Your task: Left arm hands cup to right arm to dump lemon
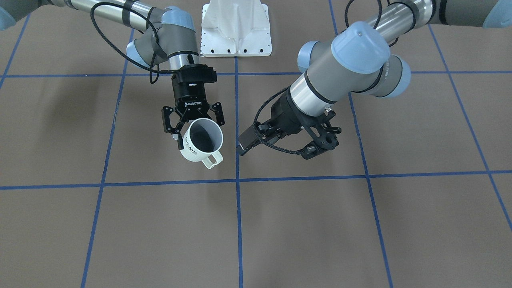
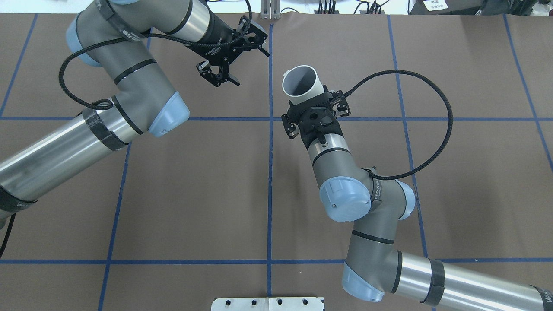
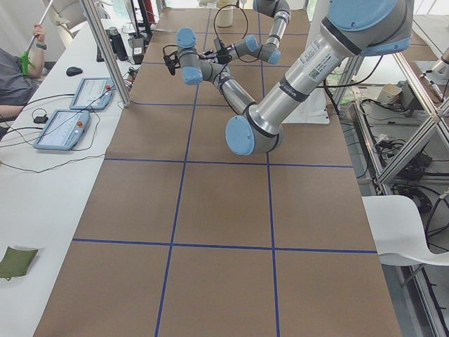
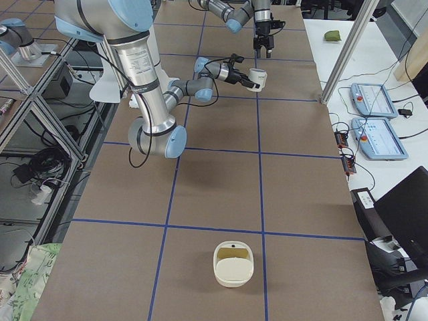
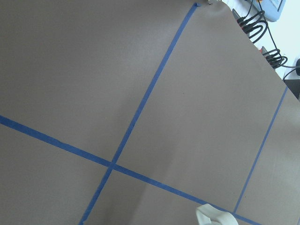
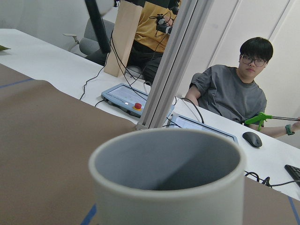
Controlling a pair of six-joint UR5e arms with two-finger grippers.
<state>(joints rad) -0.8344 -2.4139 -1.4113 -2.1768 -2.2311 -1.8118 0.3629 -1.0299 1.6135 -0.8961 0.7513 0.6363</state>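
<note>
The off-white cup with black "HOME" lettering is held in the air by my right gripper, which is shut on its body near the base. The cup is tilted, with its handle on the low side and its grey inside open to the front view. It also shows in the overhead view, the right wrist view and the exterior right view. No lemon shows inside it or on the table. My left gripper is open and empty, a short way from the cup across the centre tape line.
A cream tub with a yellowish patch inside stands on the table near the robot's right end. A white looped piece pokes in at the left wrist view's bottom edge. Operators sit beyond the table's far side. Blue tape lines grid the brown table.
</note>
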